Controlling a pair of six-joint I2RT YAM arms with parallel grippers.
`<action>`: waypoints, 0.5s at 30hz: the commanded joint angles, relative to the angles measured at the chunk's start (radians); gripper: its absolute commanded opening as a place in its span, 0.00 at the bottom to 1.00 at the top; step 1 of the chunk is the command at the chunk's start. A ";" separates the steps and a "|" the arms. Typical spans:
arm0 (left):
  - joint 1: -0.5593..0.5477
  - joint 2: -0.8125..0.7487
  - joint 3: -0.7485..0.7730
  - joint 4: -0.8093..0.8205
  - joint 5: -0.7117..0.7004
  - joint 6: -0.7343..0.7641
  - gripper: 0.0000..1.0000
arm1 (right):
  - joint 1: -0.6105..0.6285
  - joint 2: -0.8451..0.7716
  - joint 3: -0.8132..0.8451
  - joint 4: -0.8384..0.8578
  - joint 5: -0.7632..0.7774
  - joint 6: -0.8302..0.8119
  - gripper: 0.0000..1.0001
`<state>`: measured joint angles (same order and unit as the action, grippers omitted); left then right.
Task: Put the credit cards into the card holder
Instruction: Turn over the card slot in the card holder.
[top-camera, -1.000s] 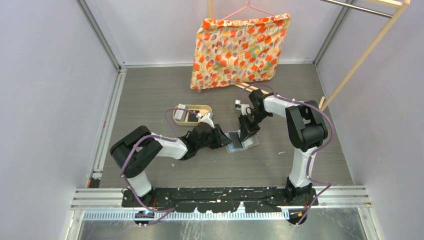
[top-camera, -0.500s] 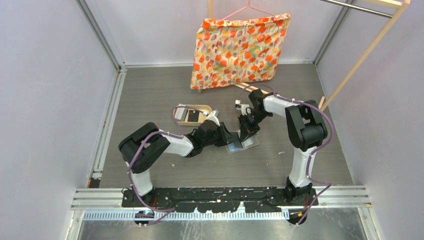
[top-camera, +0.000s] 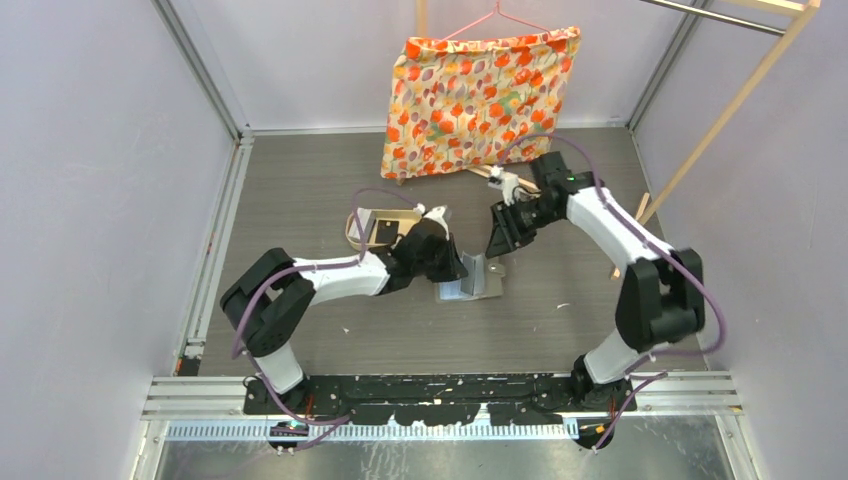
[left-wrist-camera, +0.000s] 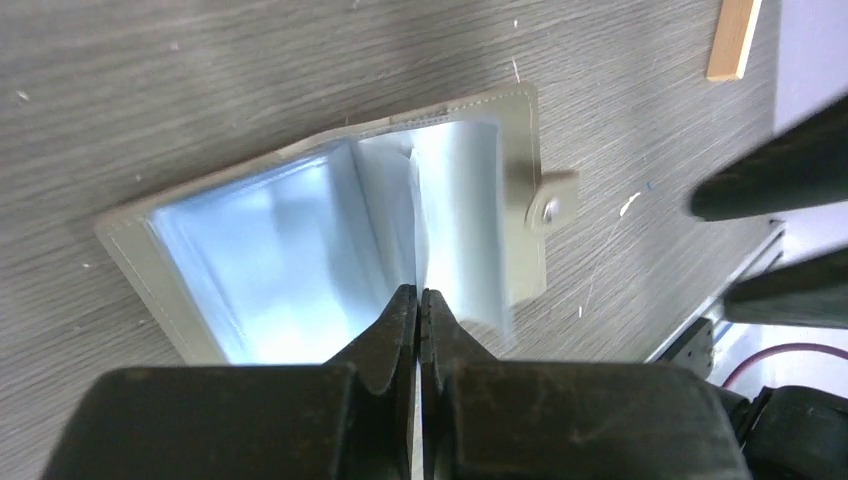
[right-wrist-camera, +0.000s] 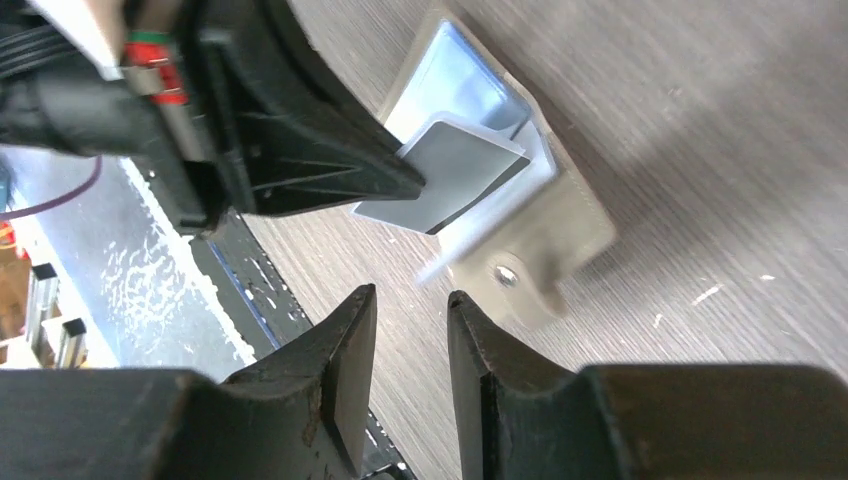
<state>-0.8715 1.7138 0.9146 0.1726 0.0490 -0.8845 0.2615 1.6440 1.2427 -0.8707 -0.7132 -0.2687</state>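
Grey wood-grain table (top-camera: 300, 180) seen from above, with two robot arms reaching in from the near edge. We see the holder (top-camera: 478, 287) lying open near the middle of the table, between the two grippers.

The left gripper (top-camera: 455, 265) comes in from the left, low over the holder. In the right wrist view its jaws (right-wrist-camera: 395, 180) are closed on the edge of one of the holder's clear pocket leaves. The leaf is joined to the holder and stands up from it.

In the left wrist view the gripper's (left-wrist-camera: 418, 298) two dark fingers are pressed together, pointing at the holder's (left-wrist-camera: 300, 240) centre fold. There the clear pockets stand up from the flat cover. A snap tab sticks out from the holder's right edge.

The right gripper (top-camera: 500, 238) hangs just beyond the holder's far side. Its wrist view shows the gripper (right-wrist-camera: 412, 325) with jaws a little apart and nothing between them, the table showing through the gap.

Left of the left gripper sits a tan tray (top-camera: 400, 212) with a black card (top-camera: 383, 232) inside. At the back of the table a floral cloth (top-camera: 480, 100) hangs from a pink hanger.
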 joint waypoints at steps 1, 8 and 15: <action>-0.004 -0.037 0.207 -0.406 -0.028 0.166 0.00 | -0.063 -0.097 -0.001 -0.019 -0.113 -0.043 0.38; -0.029 0.172 0.525 -0.757 -0.027 0.239 0.00 | -0.143 -0.095 -0.005 -0.031 -0.170 -0.038 0.37; -0.079 0.307 0.764 -0.946 -0.150 0.287 0.01 | -0.149 -0.075 -0.011 -0.021 -0.163 -0.016 0.37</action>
<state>-0.9234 1.9942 1.5658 -0.5941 -0.0250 -0.6487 0.1116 1.5608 1.2282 -0.8917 -0.8463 -0.2913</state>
